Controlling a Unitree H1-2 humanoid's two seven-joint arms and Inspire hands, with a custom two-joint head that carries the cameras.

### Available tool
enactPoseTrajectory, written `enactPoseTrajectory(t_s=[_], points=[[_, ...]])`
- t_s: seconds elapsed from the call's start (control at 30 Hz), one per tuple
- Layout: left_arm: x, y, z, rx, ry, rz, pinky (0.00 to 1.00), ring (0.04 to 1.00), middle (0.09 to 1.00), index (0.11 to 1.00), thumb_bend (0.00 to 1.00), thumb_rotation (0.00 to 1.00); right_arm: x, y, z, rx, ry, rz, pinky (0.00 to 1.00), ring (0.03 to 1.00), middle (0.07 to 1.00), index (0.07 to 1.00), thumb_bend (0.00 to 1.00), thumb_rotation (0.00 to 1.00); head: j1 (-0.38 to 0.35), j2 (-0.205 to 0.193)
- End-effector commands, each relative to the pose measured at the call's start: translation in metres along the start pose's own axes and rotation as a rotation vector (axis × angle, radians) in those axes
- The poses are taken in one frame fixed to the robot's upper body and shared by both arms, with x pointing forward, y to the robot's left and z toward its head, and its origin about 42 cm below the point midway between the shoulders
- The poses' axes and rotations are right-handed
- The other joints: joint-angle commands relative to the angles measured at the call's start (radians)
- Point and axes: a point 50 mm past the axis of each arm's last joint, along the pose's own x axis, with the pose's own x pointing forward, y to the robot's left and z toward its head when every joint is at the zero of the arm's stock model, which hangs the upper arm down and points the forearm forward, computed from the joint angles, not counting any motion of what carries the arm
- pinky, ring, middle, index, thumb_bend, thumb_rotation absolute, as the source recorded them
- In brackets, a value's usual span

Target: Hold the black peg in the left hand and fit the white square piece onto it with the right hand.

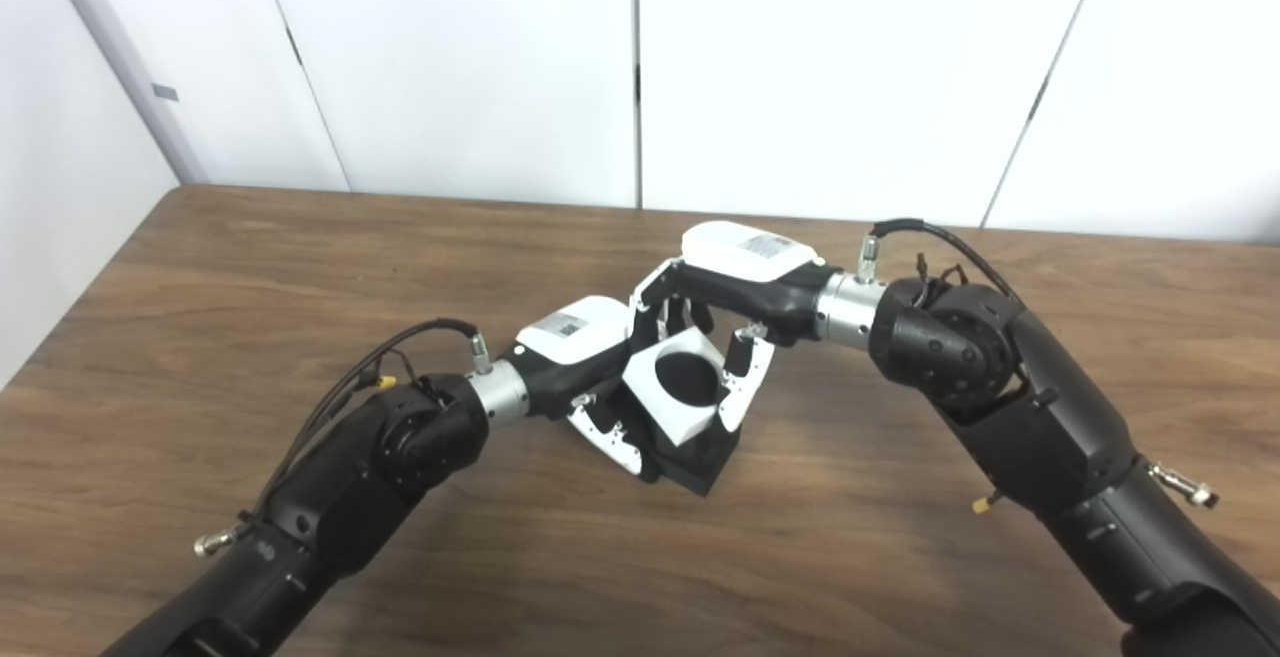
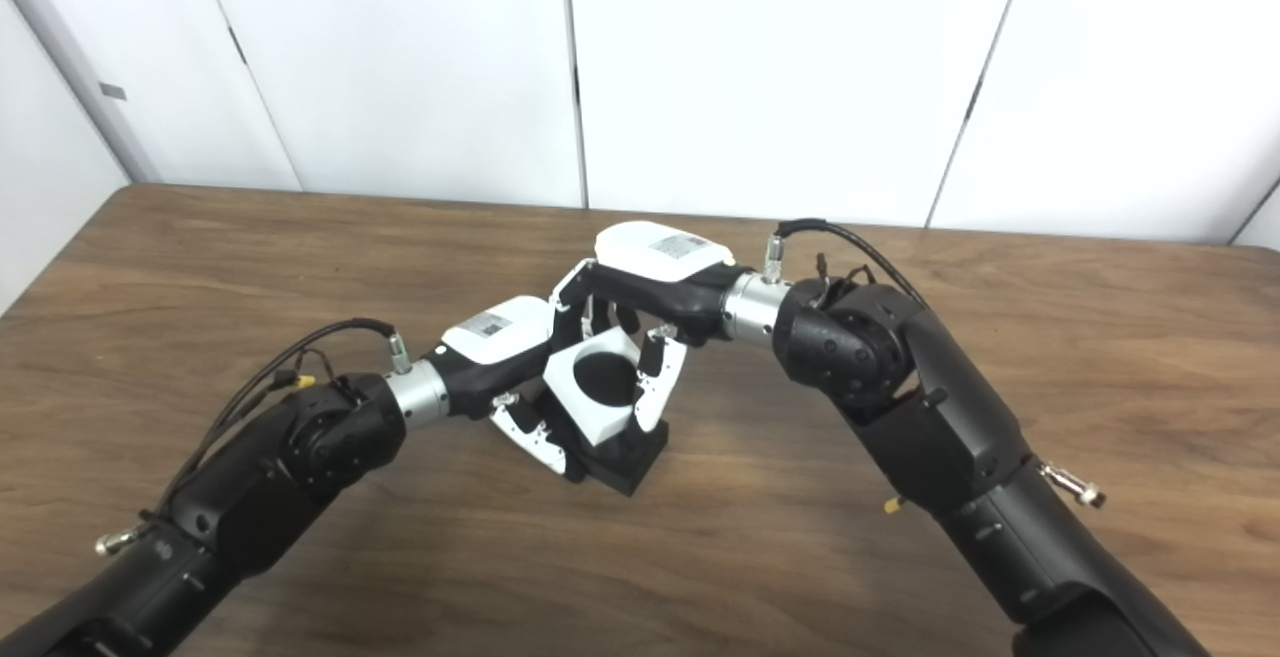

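At the middle of the wooden table [image 1: 300,267] my two hands meet. My left hand [image 1: 585,362] is shut on the black peg [image 1: 700,459], whose square base tilts low toward the table. The white square piece [image 1: 678,385] sits over the peg, and its round hole looks filled with black. My right hand [image 1: 735,302] reaches in from above and is shut on the white piece, fingers on its far and right sides. In the right eye view the same white piece [image 2: 600,384] and the black peg base [image 2: 625,459] show. The peg's shaft is hidden inside the piece.
White wall panels [image 1: 850,67] stand behind the table's far edge. Both black forearms cross the near half of the table. Bare wood lies to the left and right of the hands.
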Motion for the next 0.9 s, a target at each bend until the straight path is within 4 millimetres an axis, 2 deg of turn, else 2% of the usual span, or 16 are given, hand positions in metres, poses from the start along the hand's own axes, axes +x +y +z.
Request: enactPoseTrajectory(t_s=[0.0, 0.37, 0.4, 0.47, 0.6, 0.67, 0.73, 0.87], points=[[0.006, -0.034, 0.008, -0.023, 0.002, -0.158, 0.75, 0.873, 0.811, 0.491, 0.52, 0.07, -0.001, -0.010, -0.001, -0.056, 0.016, 0.018, 0.38, 0.510, 0.640, 0.497, 0.52, 0.14, 0.001, 0.002], [0.005, -0.034, 0.008, -0.023, 0.004, -0.158, 0.74, 0.863, 0.808, 0.492, 0.52, 0.07, -0.004, -0.010, -0.002, -0.067, 0.032, 0.034, 0.40, 0.534, 0.656, 0.497, 0.52, 0.14, 0.002, 0.007], [0.005, -0.034, 0.009, -0.024, 0.004, -0.158, 0.74, 0.865, 0.810, 0.492, 0.52, 0.07, -0.005, -0.010, -0.002, -0.068, 0.033, 0.036, 0.40, 0.535, 0.657, 0.576, 0.69, 0.13, 0.001, 0.007], [0.005, -0.034, 0.009, -0.025, 0.007, -0.159, 0.74, 0.863, 0.810, 0.492, 0.52, 0.07, -0.005, -0.010, -0.003, -0.071, 0.036, 0.042, 0.40, 0.539, 0.661, 0.643, 0.83, 0.12, 0.001, 0.007], [0.005, -0.034, 0.009, -0.029, 0.010, -0.158, 0.74, 0.858, 0.810, 0.492, 0.52, 0.07, -0.007, -0.011, -0.003, -0.083, 0.049, 0.053, 0.42, 0.560, 0.669, 0.666, 0.87, 0.14, 0.000, 0.008], [0.005, -0.034, 0.009, -0.026, 0.010, -0.160, 0.74, 0.862, 0.811, 0.492, 0.52, 0.07, -0.008, -0.013, -0.004, -0.091, 0.065, 0.062, 0.45, 0.596, 0.689, 0.678, 0.88, 0.16, 0.000, 0.008], [0.005, -0.034, 0.008, -0.026, 0.009, -0.160, 0.74, 0.861, 0.811, 0.492, 0.52, 0.07, -0.010, -0.017, -0.005, -0.095, 0.083, 0.062, 0.52, 0.690, 0.765, 0.706, 0.90, 0.18, 0.000, 0.008], [0.005, -0.035, 0.008, -0.025, 0.009, -0.158, 0.74, 0.859, 0.808, 0.492, 0.52, 0.07, -0.017, -0.024, -0.010, -0.111, 0.123, 0.057, 0.60, 0.756, 0.811, 0.739, 0.91, 0.18, 0.000, 0.008]])
